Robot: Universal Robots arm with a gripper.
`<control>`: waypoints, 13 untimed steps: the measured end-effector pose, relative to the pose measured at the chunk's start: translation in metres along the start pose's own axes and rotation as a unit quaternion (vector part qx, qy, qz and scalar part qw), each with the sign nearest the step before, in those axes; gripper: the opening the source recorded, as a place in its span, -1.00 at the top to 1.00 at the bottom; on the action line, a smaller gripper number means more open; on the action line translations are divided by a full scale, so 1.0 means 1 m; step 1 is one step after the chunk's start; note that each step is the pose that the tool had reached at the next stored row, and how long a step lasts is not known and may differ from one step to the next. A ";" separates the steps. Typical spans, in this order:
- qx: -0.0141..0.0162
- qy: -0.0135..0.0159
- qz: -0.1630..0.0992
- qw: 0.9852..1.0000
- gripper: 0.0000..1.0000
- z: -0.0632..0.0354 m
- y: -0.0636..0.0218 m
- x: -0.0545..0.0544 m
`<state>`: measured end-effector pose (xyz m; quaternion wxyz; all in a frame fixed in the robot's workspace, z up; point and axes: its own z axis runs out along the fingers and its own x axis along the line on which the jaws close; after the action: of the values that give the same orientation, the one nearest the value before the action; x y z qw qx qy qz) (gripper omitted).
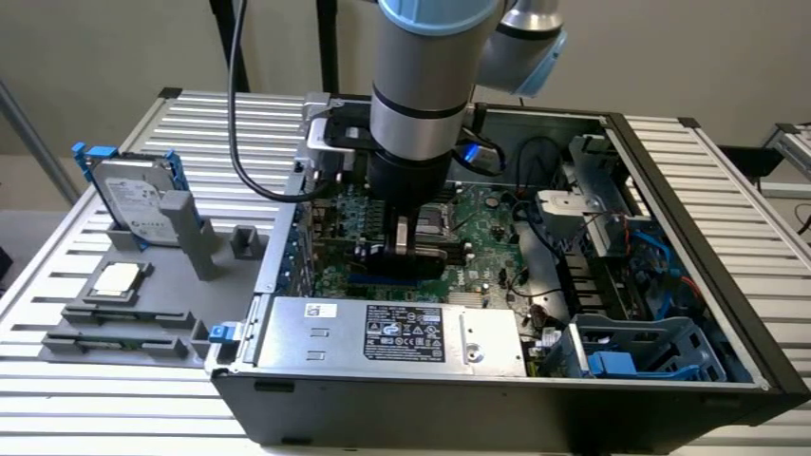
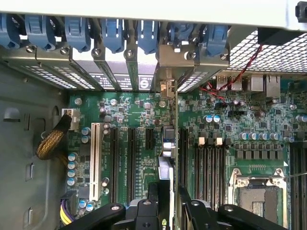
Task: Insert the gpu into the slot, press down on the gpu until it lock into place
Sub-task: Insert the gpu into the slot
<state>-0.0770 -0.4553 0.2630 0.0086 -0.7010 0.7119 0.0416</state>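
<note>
gpu (image 1: 428,260) (image 2: 164,191): black card, seen edge-on, gripped by the claw (image 1: 405,252) (image 2: 168,211), whose two fingers are closed on its flat sides. Position: inside the computer case (image 1: 507,408), low over the motherboard (image 1: 488,237) (image 2: 230,120), directly beneath the claw on the single arm. Long axis: in line with the slot (image 1: 374,279), a blue strip showing just under the card's lower edge, and pointing toward the case's rear wall with its row of blue clips (image 2: 108,33). Card and slot look parallel and stacked one above the other. Whether the edge has entered the groove or latched cannot be told. Neighbours on the board: black memory slots (image 2: 206,163) and CPU socket (image 2: 259,191) to one side of the card, a white slot (image 2: 95,158) to the other. Case contents, further out: silver power-supply box (image 1: 393,332) along the near wall, blue drive cage (image 1: 633,347) at the near corner on the exterior view's right, loose cables between them. Case location: on the slatted surface (image 1: 735,190), from its middle toward the edge at the exterior view's right. Toward the opposite edge: grey fixture (image 1: 203,247) holding an upright hard drive (image 1: 133,199), with a processor chip (image 1: 117,278) lying flat in a recess.
</note>
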 end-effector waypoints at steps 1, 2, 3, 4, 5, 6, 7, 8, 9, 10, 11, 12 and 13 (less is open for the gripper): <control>0.000 0.000 0.000 1.000 0.47 0.0003 0.0000 0.000; 0.000 0.001 0.000 1.000 0.47 0.0006 0.0000 0.000; -0.001 0.001 -0.001 1.000 0.47 0.0009 0.0000 0.000; -0.001 0.001 -0.001 1.000 0.47 0.0011 0.0000 0.000; -0.001 0.002 -0.001 1.000 0.47 0.0015 0.0000 0.000; -0.001 0.002 -0.001 1.000 0.47 0.0019 0.0000 0.000; -0.002 0.002 -0.002 1.000 0.47 0.0022 -0.0001 0.000; -0.002 0.002 -0.002 1.000 0.47 0.0025 -0.0001 0.000; -0.002 0.002 -0.002 1.000 0.47 0.0028 -0.0001 0.000; -0.003 0.002 -0.002 1.000 0.47 0.0031 -0.0001 0.000; -0.003 0.002 -0.002 1.000 0.47 0.0035 -0.0001 0.000; -0.003 0.002 -0.003 1.000 0.47 0.0038 -0.0001 0.000; -0.004 0.002 -0.003 1.000 0.47 0.0041 -0.0002 0.000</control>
<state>-0.0770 -0.4553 0.2589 0.0047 -0.7030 0.7099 0.0426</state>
